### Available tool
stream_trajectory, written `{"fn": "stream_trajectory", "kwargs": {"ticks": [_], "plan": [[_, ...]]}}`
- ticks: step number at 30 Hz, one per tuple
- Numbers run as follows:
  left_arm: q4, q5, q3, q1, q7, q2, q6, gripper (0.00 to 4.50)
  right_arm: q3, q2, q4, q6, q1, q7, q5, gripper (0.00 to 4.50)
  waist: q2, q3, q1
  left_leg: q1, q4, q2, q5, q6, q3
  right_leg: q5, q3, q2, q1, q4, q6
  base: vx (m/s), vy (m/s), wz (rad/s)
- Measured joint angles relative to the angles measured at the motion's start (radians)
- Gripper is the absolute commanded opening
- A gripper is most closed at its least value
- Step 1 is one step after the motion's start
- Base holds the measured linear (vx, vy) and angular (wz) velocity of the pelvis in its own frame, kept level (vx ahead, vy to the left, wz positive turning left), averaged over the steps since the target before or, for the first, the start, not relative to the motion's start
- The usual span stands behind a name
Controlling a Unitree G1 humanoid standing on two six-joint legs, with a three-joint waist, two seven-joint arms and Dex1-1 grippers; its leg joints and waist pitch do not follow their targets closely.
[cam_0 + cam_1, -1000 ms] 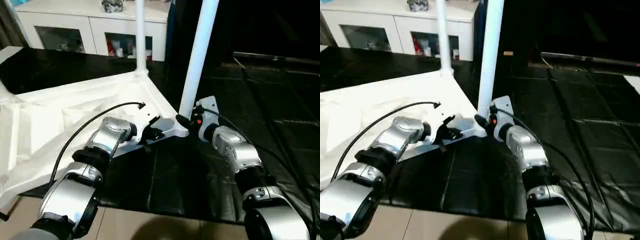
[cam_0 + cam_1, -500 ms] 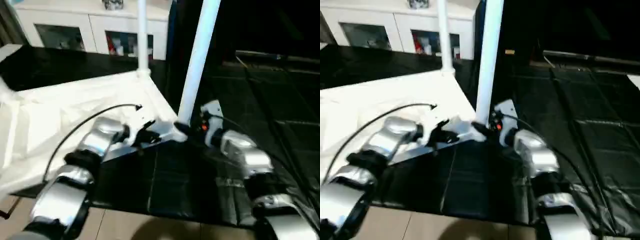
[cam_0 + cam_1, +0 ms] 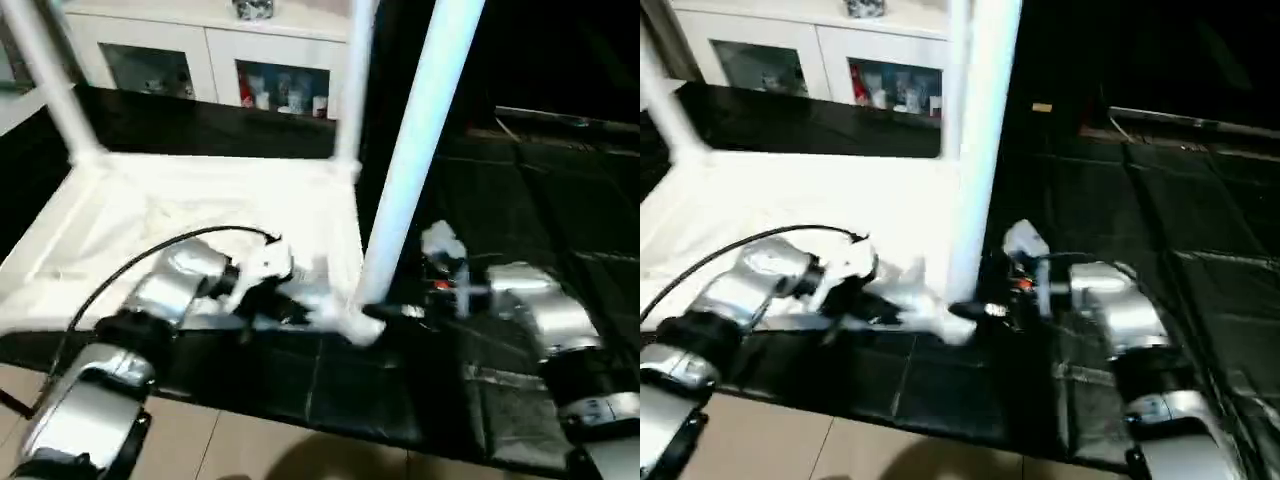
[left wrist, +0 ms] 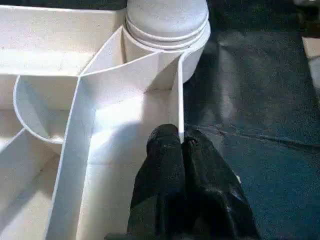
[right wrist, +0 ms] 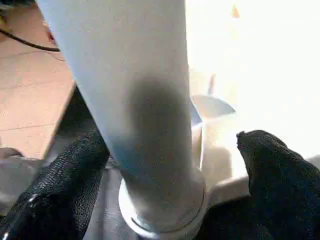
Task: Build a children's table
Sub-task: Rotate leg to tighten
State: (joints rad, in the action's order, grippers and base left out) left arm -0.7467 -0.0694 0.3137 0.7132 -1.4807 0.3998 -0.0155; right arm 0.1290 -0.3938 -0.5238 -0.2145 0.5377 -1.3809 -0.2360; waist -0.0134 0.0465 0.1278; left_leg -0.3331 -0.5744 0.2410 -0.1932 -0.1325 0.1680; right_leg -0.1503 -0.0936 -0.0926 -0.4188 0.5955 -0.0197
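Table top (image 3: 150, 215) lies underside-up, center-left of the head view on a black mat (image 3: 560, 210), three legs (image 3: 425, 150) upright in corner sockets. Left gripper (image 4: 181, 142) pinches the top's thin edge rib near the lower-center corner. Right gripper (image 5: 165, 165) fingers (image 5: 280, 175) spread wide around the nearest leg's base, apart from it.

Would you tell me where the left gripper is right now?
The left gripper is shut on the table top's thin edge wall, beside the near corner socket holding a leg.

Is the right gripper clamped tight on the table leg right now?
No, the right gripper stands open, its fingers apart on either side of the leg.
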Motion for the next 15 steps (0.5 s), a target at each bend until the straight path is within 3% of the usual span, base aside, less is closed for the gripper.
{"fn": "stream_trajectory", "kwargs": {"ticks": [3, 5, 10, 11, 15], "plan": [[0.019, 0.006, 0.011, -0.008, -0.026, 0.007, -0.002, 0.0, 0.009, -0.001, 0.01, -0.004, -0.002, -0.053, -0.011, 4.35, 0.0, 0.0, 0.004, 0.0, 0.0, 0.0, 0.0, 0.0, 0.0, 0.0, 0.0, 0.0, 0.0, 0.0, 0.0, 0.0, 0.0, 0.0], [0.029, 0.008, 0.02, -0.01, -0.042, 0.013, -0.006, 0.0, 0.025, -0.003, 0.01, -0.004, -0.002, -0.086, -0.012, 4.01, 0.0, 0.0, 0.01, 0.0, 0.0, 0.0, 0.0, 0.0, 0.0, 0.0, 0.0, 0.0, 0.0, 0.0, 0.0, 0.0, 0.0, 0.0], [0.047, 0.009, 0.028, -0.017, -0.066, 0.02, -0.01, 0.0, 0.037, 0.0, 0.01, -0.004, -0.002, -0.109, -0.025, 3.88, 0.0, 0.0, 0.016, 0.0, -0.001, 0.001, 0.0, 0.0, 0.0, 0.0, 0.0, 0.0, 0.0, 0.0, 0.0, 0.0, 0.0, 0.0], [0.049, 0.009, 0.029, -0.017, -0.066, 0.021, -0.01, 0.0, 0.038, 0.0, 0.009, -0.004, -0.002, -0.111, -0.028, 3.59, 0.0, 0.0, 0.016, 0.0, -0.001, 0.001, 0.0, 0.0, 0.0, 0.0, 0.0, 0.0, 0.0, 0.0, 0.0, 0.0, 0.0, 0.0], [0.056, 0.009, 0.029, -0.019, -0.067, 0.024, -0.01, 0.0, 0.039, 0.0, 0.009, -0.004, -0.002, -0.117, -0.028, 3.28, 0.0, 0.0, 0.016, 0.0, -0.001, 0.001, 0.0, 0.0, 0.0, 0.0, 0.0, 0.0, 0.0, 0.0, 0.0, 0.0, 0.0, 0.0]]}}
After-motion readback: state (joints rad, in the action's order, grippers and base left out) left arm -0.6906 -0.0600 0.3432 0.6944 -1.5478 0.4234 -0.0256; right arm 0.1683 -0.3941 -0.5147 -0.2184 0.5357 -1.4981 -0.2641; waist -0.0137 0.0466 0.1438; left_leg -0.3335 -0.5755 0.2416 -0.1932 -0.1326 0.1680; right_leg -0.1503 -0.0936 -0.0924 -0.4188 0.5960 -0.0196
